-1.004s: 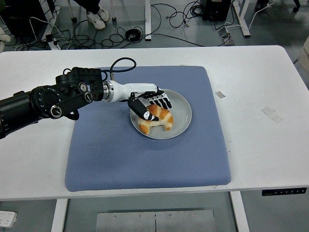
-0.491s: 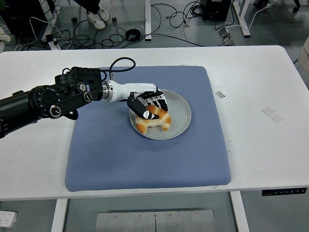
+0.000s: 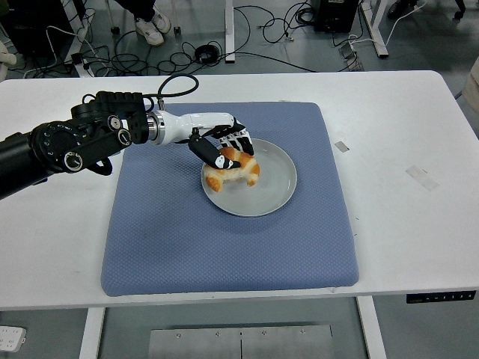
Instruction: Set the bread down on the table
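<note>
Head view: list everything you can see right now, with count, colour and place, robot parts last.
Bread: one, golden brown croissant, over the plate's left part, in the left hand.
Plate: one, grey, on the mat, right of its centre.
Mat: one, blue, mid-table.
Table: one, white.
Tape strips: two, pale, on the table right of the mat.
Cables: several, black, on the floor beyond the table.
Left hand: one, black and white, fingers curled around the bread.
Right arm: not in view.

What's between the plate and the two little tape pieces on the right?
In the head view, going right from the plate: blue mat, then bare white table around the tape pieces.
</note>
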{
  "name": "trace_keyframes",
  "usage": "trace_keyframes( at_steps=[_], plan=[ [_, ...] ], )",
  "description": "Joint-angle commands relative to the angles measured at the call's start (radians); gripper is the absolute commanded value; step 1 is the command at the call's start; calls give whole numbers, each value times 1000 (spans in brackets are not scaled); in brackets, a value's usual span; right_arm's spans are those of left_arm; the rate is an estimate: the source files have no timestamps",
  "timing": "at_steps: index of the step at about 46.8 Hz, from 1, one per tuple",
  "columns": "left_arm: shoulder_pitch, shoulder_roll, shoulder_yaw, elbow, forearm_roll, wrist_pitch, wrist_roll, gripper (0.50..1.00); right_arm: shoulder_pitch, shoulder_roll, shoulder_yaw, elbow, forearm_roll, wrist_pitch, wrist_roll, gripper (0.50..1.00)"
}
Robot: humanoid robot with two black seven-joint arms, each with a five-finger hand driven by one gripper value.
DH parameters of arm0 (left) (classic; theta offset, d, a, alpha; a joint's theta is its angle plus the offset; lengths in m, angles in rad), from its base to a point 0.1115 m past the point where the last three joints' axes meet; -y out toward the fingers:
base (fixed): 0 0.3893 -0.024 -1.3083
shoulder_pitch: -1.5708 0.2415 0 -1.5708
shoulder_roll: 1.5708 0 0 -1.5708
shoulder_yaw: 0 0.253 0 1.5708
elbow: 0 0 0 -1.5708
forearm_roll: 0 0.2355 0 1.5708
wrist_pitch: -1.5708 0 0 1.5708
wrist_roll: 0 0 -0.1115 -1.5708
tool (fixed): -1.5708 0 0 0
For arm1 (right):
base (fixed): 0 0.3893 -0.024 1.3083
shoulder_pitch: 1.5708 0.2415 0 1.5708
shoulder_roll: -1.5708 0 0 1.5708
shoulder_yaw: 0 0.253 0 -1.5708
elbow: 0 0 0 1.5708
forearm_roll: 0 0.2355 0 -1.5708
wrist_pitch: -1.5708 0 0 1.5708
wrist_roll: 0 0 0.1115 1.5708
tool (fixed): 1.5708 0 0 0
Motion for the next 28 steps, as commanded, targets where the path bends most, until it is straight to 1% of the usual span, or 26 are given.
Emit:
trace_keyframes(
  at_steps=[1,17,25,28],
  plan=[
    [-4,24,-10,0,-1,0,-1,601,0,0,0,0,0,0,-1,1000],
    [8,124,-40,2,-1,0,-9,604,0,0,0,0,0,0,-1,1000],
    [9,161,-42,26,-8,0,-21,607,0,0,0,0,0,0,0,1000],
    [17,164,-42,42,-24,0,-23,608,0,0,0,0,0,0,0,1000]
  ],
)
